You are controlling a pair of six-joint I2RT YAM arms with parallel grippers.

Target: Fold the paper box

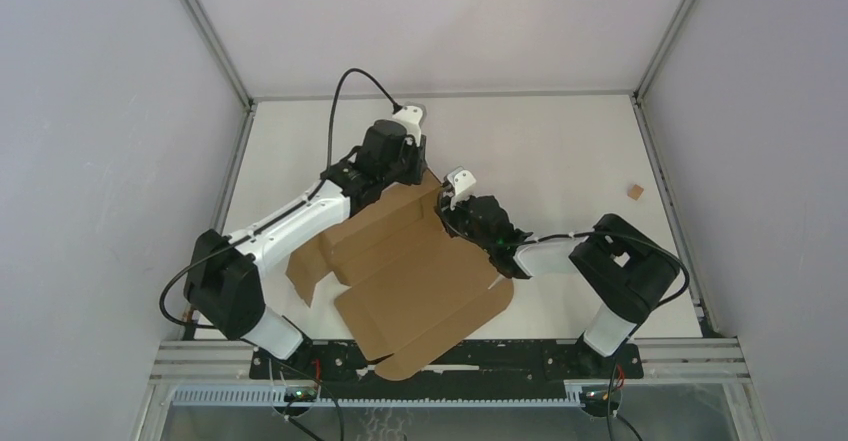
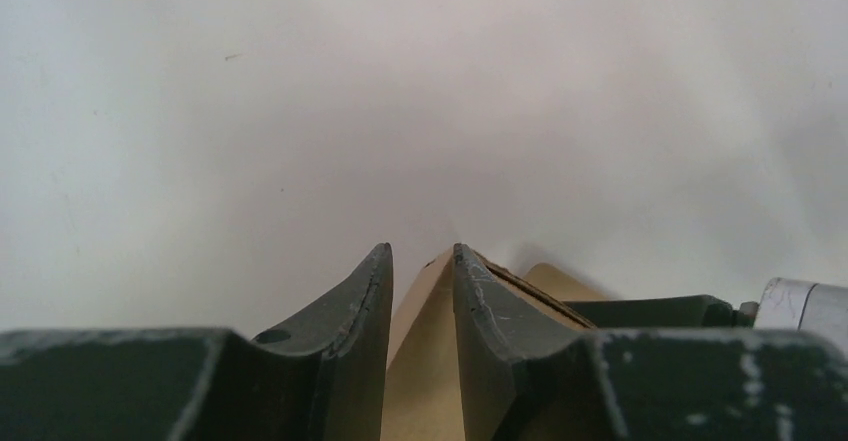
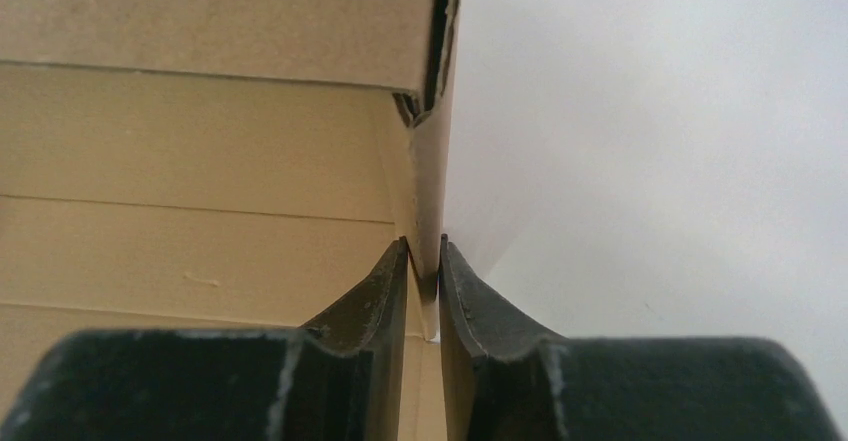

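Table (image 1: pixel 560 141): white, walled on three sides; my two bases sit at its 6 o'clock edge.
Paper box (image 1: pixel 420 281): plain brown, half-folded, lying skewed on the table from centre down toward 6 o'clock. One rounded flap hangs over the near edge by my bases. A loose flap sticks out at 9 o'clock. The far part, toward 12 o'clock, is raised into a wall.
Left arm (image 1: pixel 290 223): white and black, reaching from 7 o'clock up across the box's 10 o'clock side to its far corner.
Right arm (image 1: pixel 620 271): elbow bent at 4 o'clock, forearm running toward 9 o'clock and ending at the box's 1 o'clock edge.
Left gripper (image 2: pixel 420 251): at the box's 12 o'clock corner. My jaws are narrow, and the box's brown corner shows behind the gap between the fingers (image 2: pixel 360 301), not clamped. White table lies beyond the tips.
Right gripper (image 3: pixel 422 246): just beside my left one, toward 4 o'clock of it. My jaws are narrow, with the thin upright edge of a box wall standing between the fingertips (image 3: pixel 390 281). I cannot tell if they press it or only flank it. The box's inside panels lie at 9 o'clock of the tips, bare table at 3 o'clock.
Scrap (image 1: pixel 633 191): tiny brown cardboard bit, alone near the table's 3 o'clock edge, well apart from the box and both arms.
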